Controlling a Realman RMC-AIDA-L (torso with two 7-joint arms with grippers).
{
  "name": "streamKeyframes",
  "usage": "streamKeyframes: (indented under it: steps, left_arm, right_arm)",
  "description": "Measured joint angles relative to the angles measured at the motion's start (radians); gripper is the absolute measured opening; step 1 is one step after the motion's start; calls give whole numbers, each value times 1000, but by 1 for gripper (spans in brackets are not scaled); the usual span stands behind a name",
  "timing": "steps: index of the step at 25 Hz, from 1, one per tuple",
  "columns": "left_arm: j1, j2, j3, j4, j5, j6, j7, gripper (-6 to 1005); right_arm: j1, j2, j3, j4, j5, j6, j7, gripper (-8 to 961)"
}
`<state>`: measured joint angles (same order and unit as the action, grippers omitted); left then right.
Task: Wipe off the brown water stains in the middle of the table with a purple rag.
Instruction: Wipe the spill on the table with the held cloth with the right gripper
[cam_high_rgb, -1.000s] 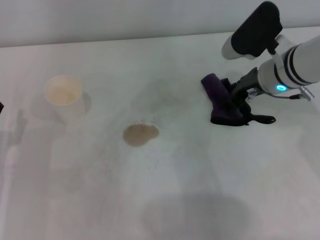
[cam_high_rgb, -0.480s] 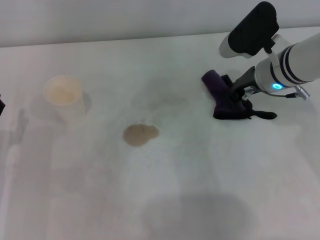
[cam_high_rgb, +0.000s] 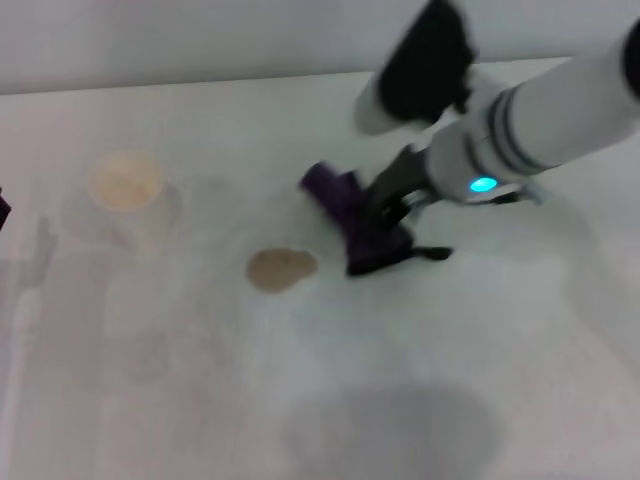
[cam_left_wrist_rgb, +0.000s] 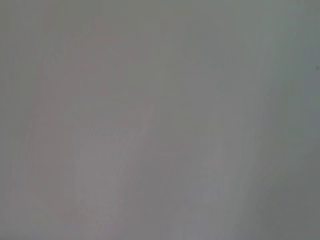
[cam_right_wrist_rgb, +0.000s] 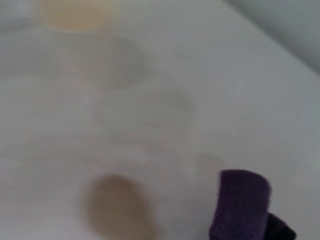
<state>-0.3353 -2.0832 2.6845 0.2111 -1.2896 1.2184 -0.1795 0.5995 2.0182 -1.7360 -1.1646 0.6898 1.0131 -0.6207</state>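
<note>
Purple rag (cam_high_rgb: 357, 222) (right tool (cam_high_rgb: 385, 215) blurred) beside stain (cam_high_rgb: 281, 268)

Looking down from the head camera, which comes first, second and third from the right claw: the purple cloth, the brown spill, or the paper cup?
1. The dark purple soft rag, held in the right gripper, is nearest.
2. The tan-brown flat water stain lies just to the rag's left on the white matte table.
3. The cream-coloured paper cup stands farthest, far left.
</note>
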Motion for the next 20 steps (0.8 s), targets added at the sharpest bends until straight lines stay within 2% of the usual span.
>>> streamKeyframes:
  steps: [3,6,9,15,20]
  left_arm:
    - [-5,0,0,1,0,-2,0,888]
    - [-10,0,0,3,-1,-2,-1,887]
    - [-18,0,0,3,-2,-3,-1,887]
    - [-22,0,0,4,-2,-6,-1,887]
    - [-25,-1,0,5,-3,-10,-4,888]
  right_arm:
    - [30,5,-150,-20,47,-19,-16,101]
    - [71,9,-314,-14,85,-94,-20,101]
    - [85,9,-413,-11,101,-182,-20,100]
    - [84,9,-460,47,103,-294,-16,100]
    - [113,9,-415,176,95,-336,-9,99]
